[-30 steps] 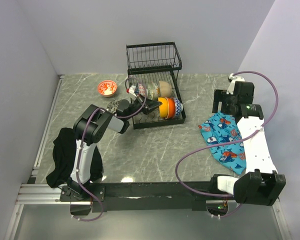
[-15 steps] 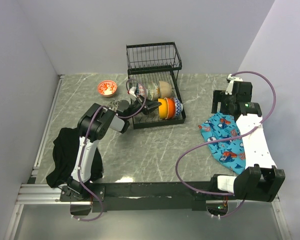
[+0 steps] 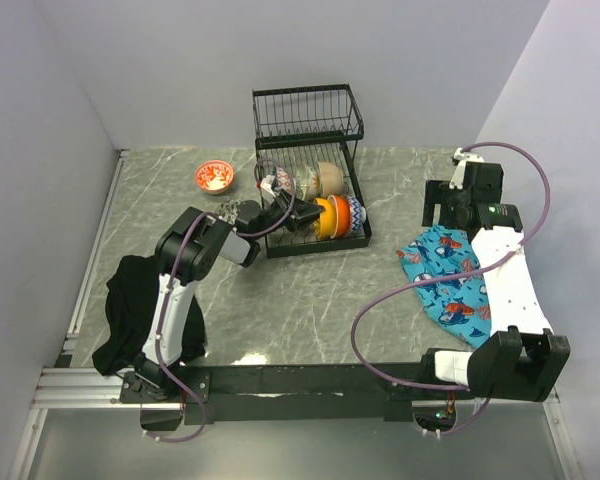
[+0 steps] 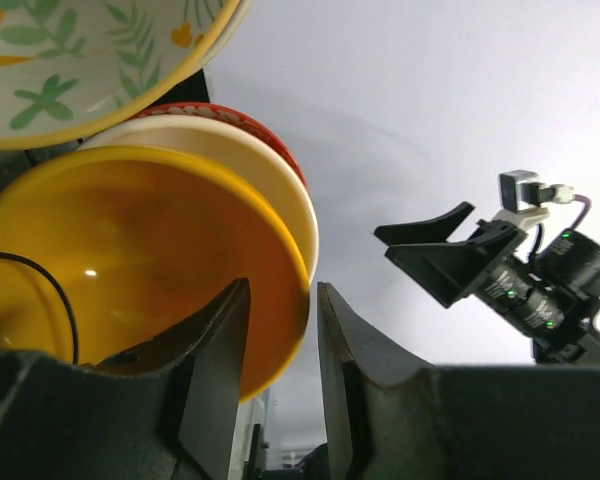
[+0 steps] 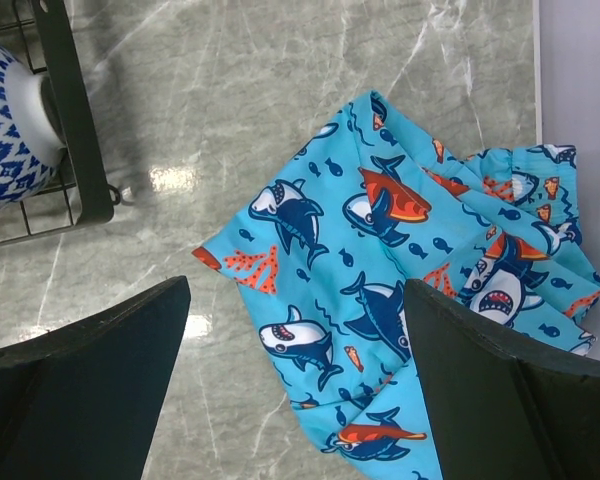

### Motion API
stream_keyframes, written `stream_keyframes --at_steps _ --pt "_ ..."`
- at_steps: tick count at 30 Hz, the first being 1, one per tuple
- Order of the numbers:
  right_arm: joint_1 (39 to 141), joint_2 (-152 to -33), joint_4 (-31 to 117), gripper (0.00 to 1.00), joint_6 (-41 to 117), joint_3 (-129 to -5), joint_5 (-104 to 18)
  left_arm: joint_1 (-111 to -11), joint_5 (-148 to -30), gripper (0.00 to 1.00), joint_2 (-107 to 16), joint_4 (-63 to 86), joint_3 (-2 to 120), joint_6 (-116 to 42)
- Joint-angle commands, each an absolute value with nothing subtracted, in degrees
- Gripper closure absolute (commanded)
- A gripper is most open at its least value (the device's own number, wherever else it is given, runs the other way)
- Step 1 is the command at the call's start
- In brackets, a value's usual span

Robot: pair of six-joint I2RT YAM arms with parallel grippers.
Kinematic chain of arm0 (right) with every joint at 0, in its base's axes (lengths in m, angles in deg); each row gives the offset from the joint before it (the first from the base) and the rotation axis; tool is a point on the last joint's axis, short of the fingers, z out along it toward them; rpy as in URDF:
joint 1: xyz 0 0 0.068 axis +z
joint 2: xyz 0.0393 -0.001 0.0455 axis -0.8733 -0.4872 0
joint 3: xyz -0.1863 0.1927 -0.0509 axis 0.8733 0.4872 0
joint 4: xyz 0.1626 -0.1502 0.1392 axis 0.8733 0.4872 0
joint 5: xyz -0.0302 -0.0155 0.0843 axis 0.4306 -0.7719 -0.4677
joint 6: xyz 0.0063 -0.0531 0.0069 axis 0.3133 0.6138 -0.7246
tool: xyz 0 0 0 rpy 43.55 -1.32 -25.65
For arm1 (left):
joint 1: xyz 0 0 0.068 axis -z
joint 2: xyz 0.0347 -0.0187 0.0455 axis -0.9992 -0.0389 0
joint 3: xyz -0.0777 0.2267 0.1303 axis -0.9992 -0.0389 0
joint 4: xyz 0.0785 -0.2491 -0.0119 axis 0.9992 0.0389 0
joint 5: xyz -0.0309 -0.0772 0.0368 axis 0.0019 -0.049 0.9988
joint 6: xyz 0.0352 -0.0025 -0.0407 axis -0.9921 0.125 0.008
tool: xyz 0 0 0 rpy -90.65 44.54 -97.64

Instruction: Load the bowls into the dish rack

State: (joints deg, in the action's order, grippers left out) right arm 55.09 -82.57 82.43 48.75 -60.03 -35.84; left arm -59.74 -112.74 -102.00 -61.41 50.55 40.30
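Observation:
The black wire dish rack point(image 3: 308, 115) stands at the back middle. Its lower tray holds an orange bowl point(image 3: 332, 216), a blue patterned bowl point(image 3: 354, 213), a beige bowl point(image 3: 329, 178) and a patterned bowl point(image 3: 307, 183). A red bowl point(image 3: 214, 177) sits on the table to the rack's left. My left gripper point(image 3: 302, 217) reaches into the lower tray, its narrow jaws round the orange bowl's rim point(image 4: 280, 300). A cream bowl point(image 4: 250, 160) and a leaf-print bowl point(image 4: 80, 60) stand behind it. My right gripper point(image 5: 298, 300) is wide open and empty above the cloth.
A blue shark-print cloth point(image 3: 445, 275) lies right of the rack, also in the right wrist view point(image 5: 410, 260). A black cloth point(image 3: 130, 310) lies by the left arm's base. The rack's corner post point(image 5: 75, 110) and a blue chevron bowl point(image 5: 10, 120) show at that view's left.
My left arm has pushed slightly further toward the rack's lower tray. My right arm has barely moved. The bowls have not visibly moved.

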Motion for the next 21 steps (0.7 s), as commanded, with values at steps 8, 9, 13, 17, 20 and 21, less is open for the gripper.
stream_keyframes --at_steps 8,9,13,17,20,21 --pt "55.6 -80.9 79.7 0.05 47.7 -59.2 -36.3 -62.5 -119.1 0.54 -92.1 -56.9 48.3 28.8" --pt "55.6 -80.8 79.7 0.05 47.6 -59.3 -36.3 -62.8 -119.7 0.53 -91.4 -56.4 48.2 27.0" --pt "55.6 -79.9 79.0 0.05 47.2 -58.8 -36.7 -64.0 -124.4 0.53 -85.7 -50.9 46.7 21.3" --pt "55.6 -79.1 78.3 0.05 46.7 -58.1 -37.5 -66.4 -135.6 0.53 -76.4 -33.0 44.1 7.4" --pt "55.5 -78.3 76.7 0.05 46.3 -56.8 -38.6 -68.8 -138.5 0.53 -66.0 -6.0 46.6 -24.3" --pt "55.6 -78.2 76.3 0.05 46.1 -56.6 -39.1 -69.8 -136.7 0.53 -61.7 10.5 48.8 -39.1"
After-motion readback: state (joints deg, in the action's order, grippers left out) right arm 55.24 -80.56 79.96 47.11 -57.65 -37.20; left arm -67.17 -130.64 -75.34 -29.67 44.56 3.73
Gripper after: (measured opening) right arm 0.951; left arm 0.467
